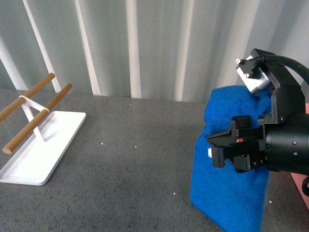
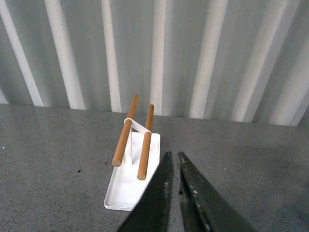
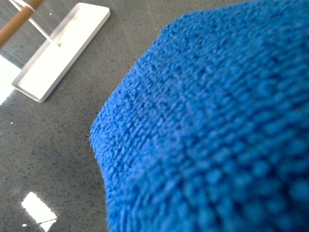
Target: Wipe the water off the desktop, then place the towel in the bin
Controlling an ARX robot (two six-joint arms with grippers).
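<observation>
The blue towel [image 1: 227, 193] hangs from my right gripper [image 1: 227, 150] at the right of the front view, its lower end down at the dark grey speckled desktop [image 1: 135, 159]. The gripper is shut on the towel. In the right wrist view the towel [image 3: 217, 125] fills most of the picture and hides the fingers. A sliver of the salmon-pink bin [image 1: 301, 186] shows at the right edge, behind the arm. My left gripper [image 2: 173, 157] is shut and empty above the desktop [image 2: 251, 159], pointing toward the white tray. No water is discernible on the desktop.
A flat white tray [image 1: 43, 150] with wooden rods [image 1: 36, 99] stands at the left of the desktop; it also shows in the left wrist view [image 2: 130, 183] and the right wrist view [image 3: 58, 53]. A corrugated white wall [image 1: 145, 43] runs behind the desktop.
</observation>
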